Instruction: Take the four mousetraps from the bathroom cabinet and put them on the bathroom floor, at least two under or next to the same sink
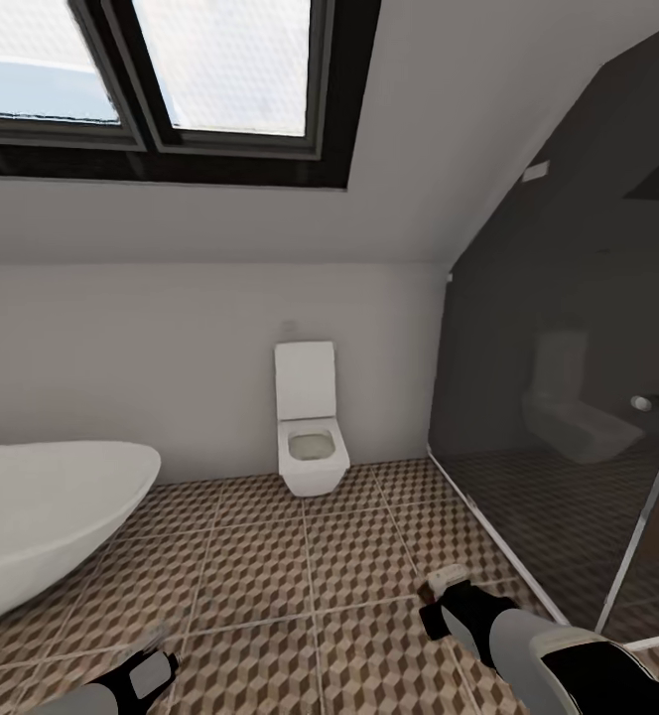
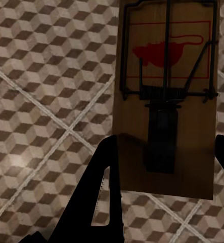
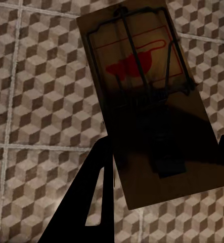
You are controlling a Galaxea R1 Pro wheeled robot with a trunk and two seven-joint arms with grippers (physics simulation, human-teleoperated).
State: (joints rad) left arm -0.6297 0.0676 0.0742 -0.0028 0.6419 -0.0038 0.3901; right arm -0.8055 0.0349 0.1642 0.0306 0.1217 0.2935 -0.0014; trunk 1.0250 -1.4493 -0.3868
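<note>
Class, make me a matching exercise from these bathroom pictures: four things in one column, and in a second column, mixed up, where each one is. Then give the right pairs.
Things:
1. toilet
2. bathtub
3. glass shower screen
4. mousetrap

Places:
A. at the head view's left edge
B. between the left gripper's fingers
C. against the far wall
D. along the head view's right side

Pairs: 1-C, 2-A, 3-D, 4-B

The head view looks forward and slightly down across the bathroom floor (image 1: pixel 300 586) toward the toilet (image 1: pixel 310 432) at the far wall. Each wrist view looks steeply down along its fingers, close to a mousetrap (image 2: pixel 167 101) (image 3: pixel 149 101). All three views share the cube-patterned tiles.
</note>
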